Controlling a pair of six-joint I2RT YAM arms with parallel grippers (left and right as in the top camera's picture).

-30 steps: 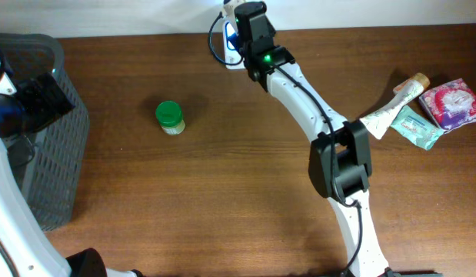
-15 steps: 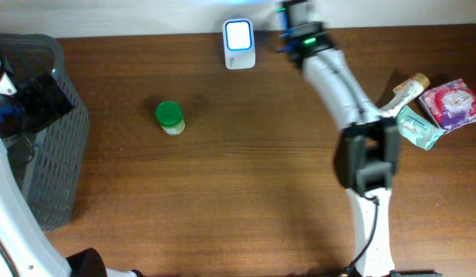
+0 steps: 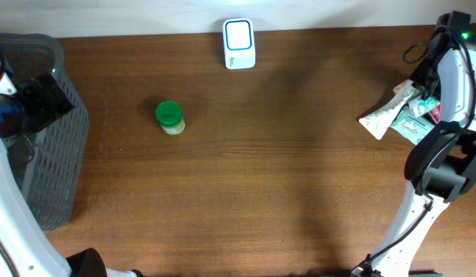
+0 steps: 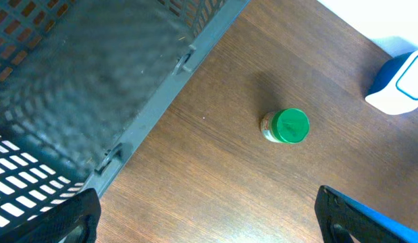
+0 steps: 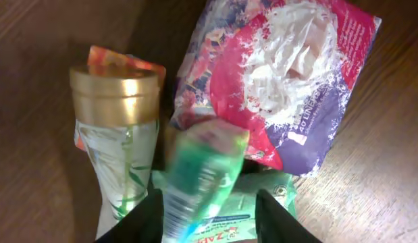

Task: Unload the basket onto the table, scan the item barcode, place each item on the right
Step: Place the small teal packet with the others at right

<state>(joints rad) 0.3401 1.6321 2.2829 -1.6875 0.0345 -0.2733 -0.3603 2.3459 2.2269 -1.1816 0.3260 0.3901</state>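
Brown wood makes up the table (image 3: 284,177), and most of it is bare. At the far edge, in the middle, stands the white barcode scanner (image 3: 239,43) with its blue window. Nothing is in front of it.

Far off to the right lies a small heap of things. The right gripper (image 5: 209,216) hangs just over that heap. Its two fingers stand partly apart. Between them is a blurry green packet (image 5: 202,169), and I think this is the item for the task. The fingers do not seem to press on it; a thin gap shows on each side. So the hand looks loose and is not holding the packet tight. The blur makes it hard to be sure. Under it lie a tube with a gold cap (image 5: 117,115) and a pink and purple packet (image 5: 283,88).

The left gripper (image 4: 209,202) is on the left side, by the grey basket (image 3: 45,154). Its fingers are spread as wide as they go, and it holds nothing. A little jar with a green lid (image 3: 169,117) stands alone on the wood, between the basket and the scanner.

How far along is the job? The green packet is well apart from the scanner, so no scan is going on now. I cannot tell from this if it is already scanned. If not, the hand must grip it, carry it left to the scanner, and show the barcode to the window.
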